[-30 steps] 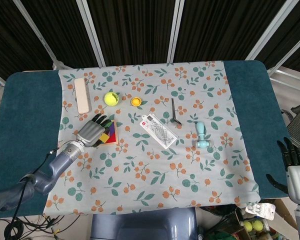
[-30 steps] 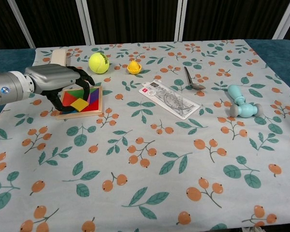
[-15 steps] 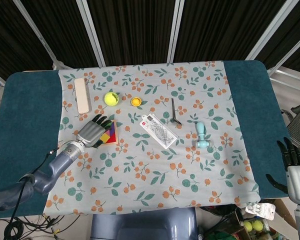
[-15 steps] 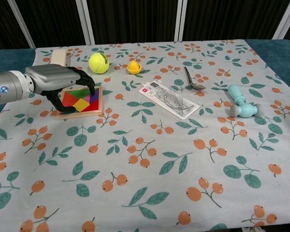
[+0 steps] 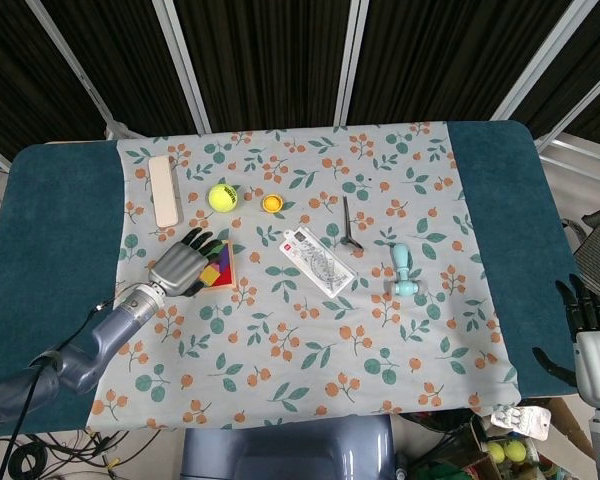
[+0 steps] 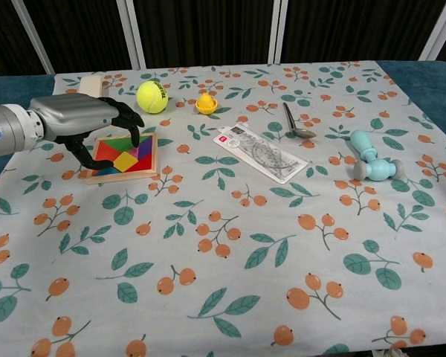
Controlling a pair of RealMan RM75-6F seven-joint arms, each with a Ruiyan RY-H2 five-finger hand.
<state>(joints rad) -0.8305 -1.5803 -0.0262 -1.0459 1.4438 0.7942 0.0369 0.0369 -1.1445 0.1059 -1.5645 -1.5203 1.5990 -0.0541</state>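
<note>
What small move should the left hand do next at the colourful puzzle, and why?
Probably keep the fingers open and draw back from the puzzle, as the yellow piece is already placed. The left hand hovers over the puzzle tray with fingers curled and spread, thumb beside its left edge, apparently holding nothing.

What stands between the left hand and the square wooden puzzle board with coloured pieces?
Nothing visible. The left hand is directly over the left side of the square wooden puzzle board with coloured pieces, its fingertips at the board's edge.

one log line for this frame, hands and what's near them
left hand: over puzzle, fingers curled down at its near-left edge, holding unclear | right hand: off table edge, open, holds nothing | nearby: ball
</note>
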